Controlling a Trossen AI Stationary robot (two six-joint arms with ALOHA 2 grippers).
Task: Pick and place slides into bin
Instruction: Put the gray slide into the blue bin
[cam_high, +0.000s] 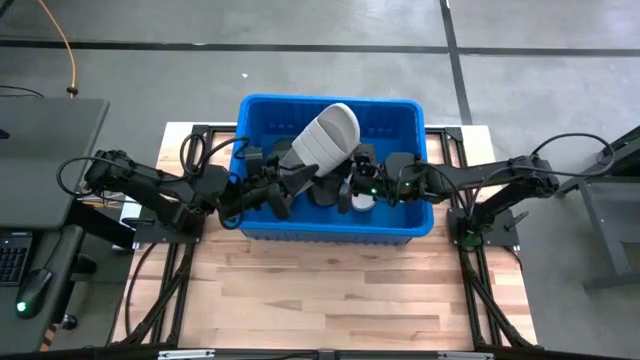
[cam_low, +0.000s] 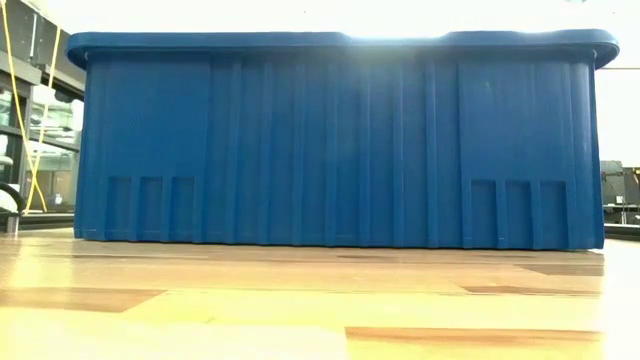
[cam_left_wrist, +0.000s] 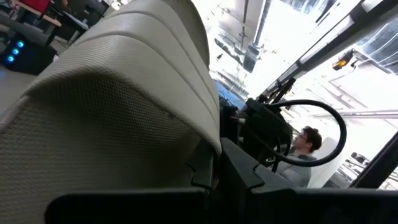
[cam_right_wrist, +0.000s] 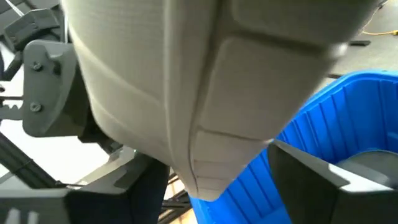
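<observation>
Slides first: one light grey slide (cam_high: 322, 138) rides tilted above the bin (cam_high: 258, 108) at upper centre of the high view, its textured sole and ridged strap filling both wrist views. Left gripper (cam_high: 283, 186) pinches its lower end; right gripper (cam_high: 352, 186) sits inside the bin beside it, its fingers open, and I cannot tell whether they are moving. Bare wooden surface (cam_high: 330, 290) lies open below the bin's rim.

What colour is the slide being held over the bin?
Light grey slide, above the blue bin; the high view shows it best.
</observation>
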